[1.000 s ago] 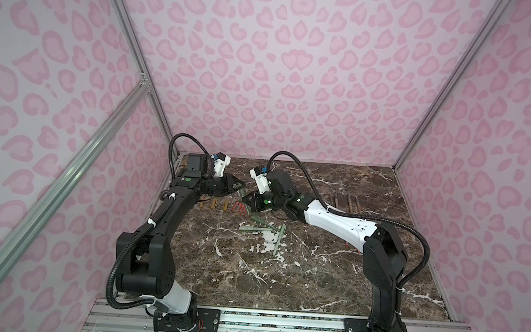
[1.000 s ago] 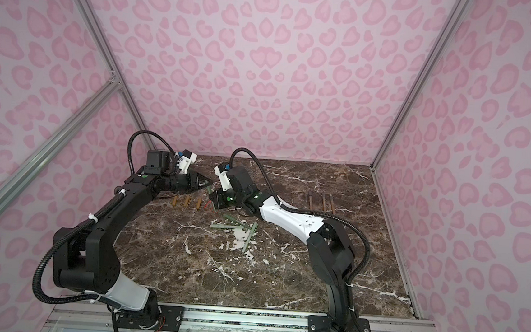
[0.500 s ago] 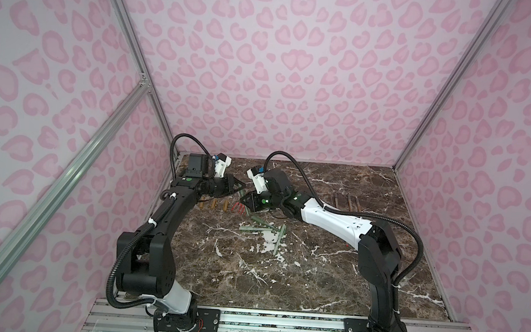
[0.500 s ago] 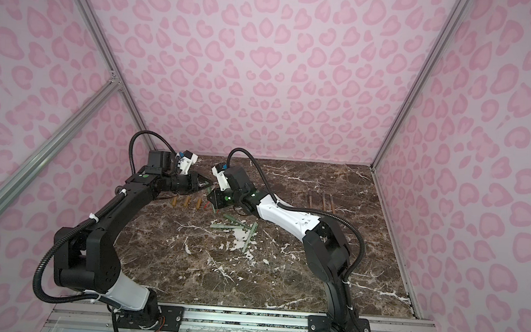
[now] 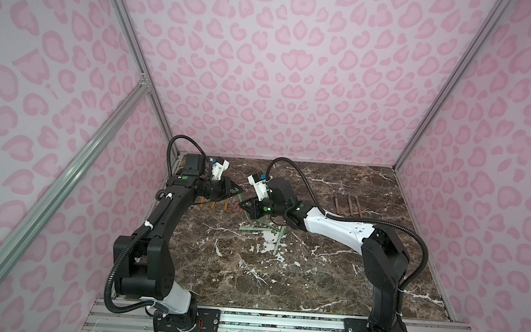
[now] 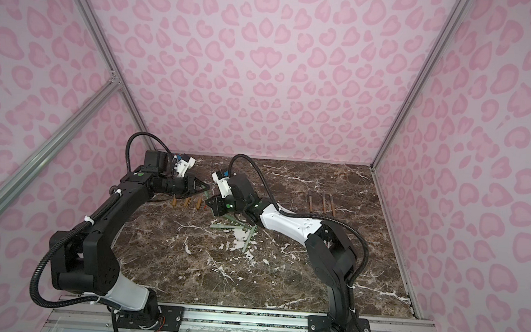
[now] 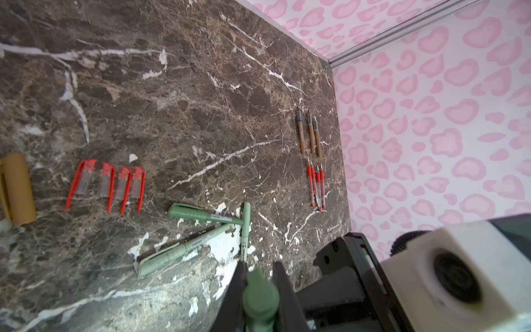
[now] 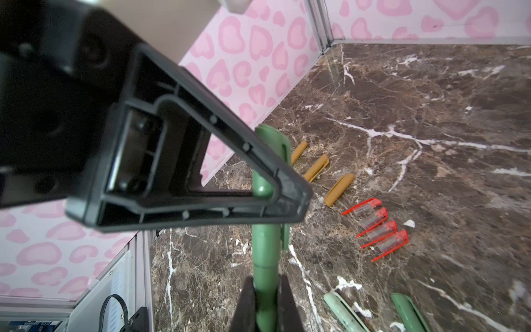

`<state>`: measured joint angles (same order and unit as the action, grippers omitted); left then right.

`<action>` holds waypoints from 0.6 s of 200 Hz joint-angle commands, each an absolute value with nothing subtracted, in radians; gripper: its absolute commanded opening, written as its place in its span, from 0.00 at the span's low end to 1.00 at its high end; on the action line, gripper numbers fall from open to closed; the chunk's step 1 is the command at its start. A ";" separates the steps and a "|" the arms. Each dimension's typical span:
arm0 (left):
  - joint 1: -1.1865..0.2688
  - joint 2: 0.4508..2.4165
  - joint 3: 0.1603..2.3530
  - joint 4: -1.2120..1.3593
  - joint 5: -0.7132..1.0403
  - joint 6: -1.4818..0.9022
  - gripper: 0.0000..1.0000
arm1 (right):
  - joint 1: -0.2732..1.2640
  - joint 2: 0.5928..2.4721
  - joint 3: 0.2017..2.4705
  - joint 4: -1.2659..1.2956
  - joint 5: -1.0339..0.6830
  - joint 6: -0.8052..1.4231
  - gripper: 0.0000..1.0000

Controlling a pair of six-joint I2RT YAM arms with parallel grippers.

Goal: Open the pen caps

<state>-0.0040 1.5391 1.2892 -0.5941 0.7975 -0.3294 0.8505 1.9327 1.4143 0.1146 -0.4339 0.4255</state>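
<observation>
Count: four red caps (image 7: 105,179), three tan caps (image 8: 316,169) loose by the left wall (image 5: 35,106). Left gripper (image 7: 261,290) clamps the one green cap (image 8: 270,140), right gripper (image 8: 265,307) clamps its pen (image 8: 264,253), midair. Three green pens (image 7: 207,217) lie below.

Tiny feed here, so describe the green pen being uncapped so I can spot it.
At the rear left of the marble table, the arms meet. The green pen is clamped between the left gripper and right gripper. Unlike the three green pens lying flat nearby, it is airborne.
</observation>
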 commanded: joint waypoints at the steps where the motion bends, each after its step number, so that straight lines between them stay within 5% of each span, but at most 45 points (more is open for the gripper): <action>1: 0.039 1.523 1.338 -0.467 0.742 -0.323 0.04 | 0.850 1.912 1.307 -0.094 -0.406 0.425 0.00; 72: 0.051 1.509 1.322 -0.518 0.637 -0.229 0.04 | 0.790 1.830 1.238 -0.101 -0.383 0.409 0.00; 120: 0.052 1.458 1.185 -0.569 0.384 -0.048 0.04 | 0.687 1.785 1.239 -0.164 -0.343 0.385 0.00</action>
